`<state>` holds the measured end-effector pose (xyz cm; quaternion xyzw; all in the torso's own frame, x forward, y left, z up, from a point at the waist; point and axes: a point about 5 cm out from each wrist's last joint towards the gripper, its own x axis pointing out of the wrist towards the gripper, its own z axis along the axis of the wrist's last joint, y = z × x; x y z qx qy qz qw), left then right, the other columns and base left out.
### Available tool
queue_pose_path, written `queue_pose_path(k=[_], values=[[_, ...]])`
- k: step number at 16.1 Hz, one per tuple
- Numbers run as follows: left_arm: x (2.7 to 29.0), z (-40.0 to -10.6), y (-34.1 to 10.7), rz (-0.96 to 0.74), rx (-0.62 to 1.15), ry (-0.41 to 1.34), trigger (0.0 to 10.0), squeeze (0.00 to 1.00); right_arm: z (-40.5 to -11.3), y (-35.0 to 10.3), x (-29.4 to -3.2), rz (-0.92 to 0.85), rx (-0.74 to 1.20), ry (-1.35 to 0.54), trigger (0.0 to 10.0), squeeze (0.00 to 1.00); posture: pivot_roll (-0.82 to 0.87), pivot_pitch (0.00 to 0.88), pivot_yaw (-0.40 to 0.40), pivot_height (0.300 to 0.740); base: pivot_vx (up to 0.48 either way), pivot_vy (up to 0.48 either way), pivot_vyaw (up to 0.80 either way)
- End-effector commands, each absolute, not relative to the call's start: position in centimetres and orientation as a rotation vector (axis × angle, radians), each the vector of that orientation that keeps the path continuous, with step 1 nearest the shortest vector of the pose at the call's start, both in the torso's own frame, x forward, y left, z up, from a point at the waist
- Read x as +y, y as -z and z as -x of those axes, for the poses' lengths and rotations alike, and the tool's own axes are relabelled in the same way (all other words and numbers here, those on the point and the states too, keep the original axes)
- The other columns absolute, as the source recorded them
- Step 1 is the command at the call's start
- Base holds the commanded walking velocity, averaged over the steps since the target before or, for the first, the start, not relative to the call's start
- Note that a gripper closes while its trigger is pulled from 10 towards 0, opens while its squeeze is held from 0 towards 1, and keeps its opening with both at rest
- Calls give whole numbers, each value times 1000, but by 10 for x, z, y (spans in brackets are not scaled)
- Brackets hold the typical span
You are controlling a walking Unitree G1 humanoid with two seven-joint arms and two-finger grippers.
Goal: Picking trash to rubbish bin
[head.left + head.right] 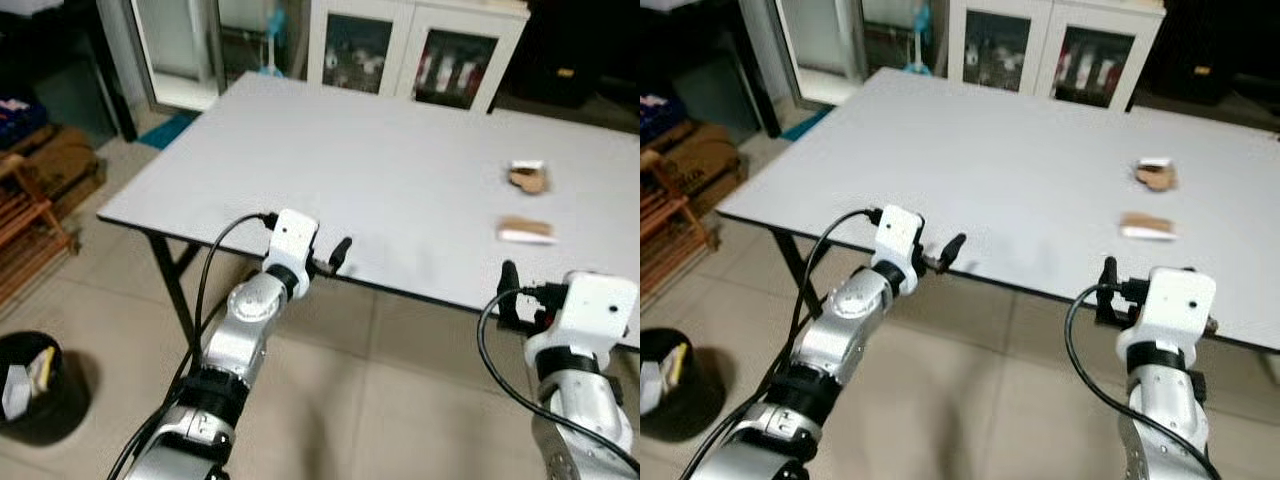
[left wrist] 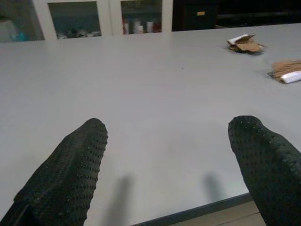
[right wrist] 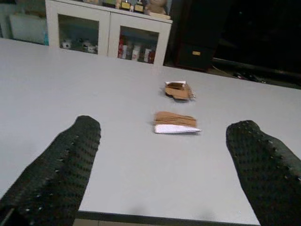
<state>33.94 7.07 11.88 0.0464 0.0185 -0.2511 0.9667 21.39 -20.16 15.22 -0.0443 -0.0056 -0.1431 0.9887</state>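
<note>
Two pieces of trash lie on the right part of the grey table [image 1: 380,160]: a crumpled brown and white wrapper [image 1: 527,177] and, nearer to me, a flat brown and white packet [image 1: 525,230]. My left gripper [image 2: 169,136] is open at the table's near edge, well left of both pieces. My right gripper [image 3: 164,136] is open too, just short of the near edge, with the flat packet [image 3: 175,122] straight ahead of it and the wrapper [image 3: 178,90] beyond. A black rubbish bin [image 1: 30,390] stands on the floor at the lower left, holding some white and yellow scraps.
A white cabinet with glass doors [image 1: 410,45] stands behind the table. A wooden rack [image 1: 25,225] and cardboard boxes [image 1: 60,160] line the left side. Black table legs [image 1: 172,280] descend at the near left corner. Tiled floor [image 1: 400,390] lies between me and the table.
</note>
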Motion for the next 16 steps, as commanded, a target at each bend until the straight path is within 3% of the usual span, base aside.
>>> queue_pose_path(k=[1, 6, 10, 16], values=[[61, -336, -119, -99, 42, 543, 10000, 0, -211, -152, -207, 103, -5, 304, 10000, 0, 35, 47, -25, 740, 0, 0, 0], [94, -332, -110, -188, 43, 438, 10000, 0, -213, -148, -204, 97, 2, 285, 10000, 0, 37, 51, -23, 740, 0, 0, 0], [119, -326, -107, -315, 57, 343, 10000, 0, -220, -148, -197, 92, -3, 228, 10000, 0, 105, 83, -52, 740, 0, 0, 0], [151, -317, -113, -372, 115, 219, 10000, 0, -240, -152, -194, 109, -27, 163, 10000, 0, 233, 141, -81, 740, 0, 0, 0]])
